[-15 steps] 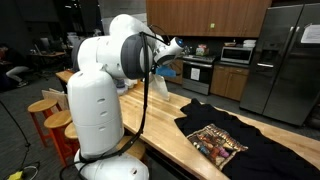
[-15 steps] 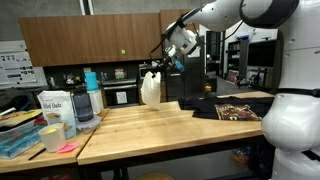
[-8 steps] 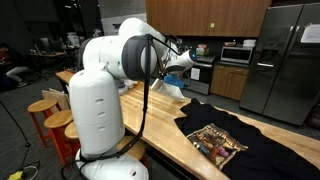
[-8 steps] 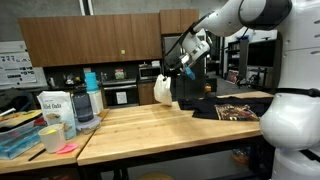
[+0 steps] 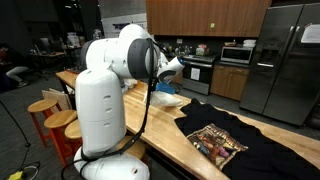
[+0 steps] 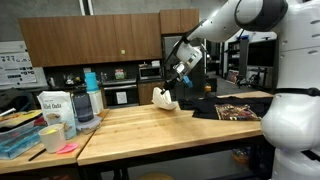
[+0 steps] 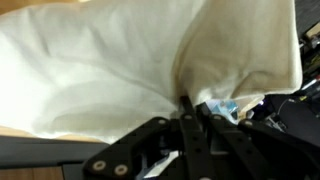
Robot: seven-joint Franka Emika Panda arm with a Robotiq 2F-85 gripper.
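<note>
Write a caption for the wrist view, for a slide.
Claw shut on a fold of white cloth that fills most of the frame.

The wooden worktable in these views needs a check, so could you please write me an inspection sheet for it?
Surface: long, light wooden butcher-block table.
Job's things: crumpled white fabric cloth hanging down, its lower end at the tabletop; contact unclear.
Clutter: black printed T-shirt lying flat; white labelled bag, blue bottle and pink plastic item at one end.
Gripper: fingers shut on a fold of the cloth.
Cables: black cable running down the arm.
Surroundings: steel refrigerator, round wooden stools, dark wooden cabinets.
</note>
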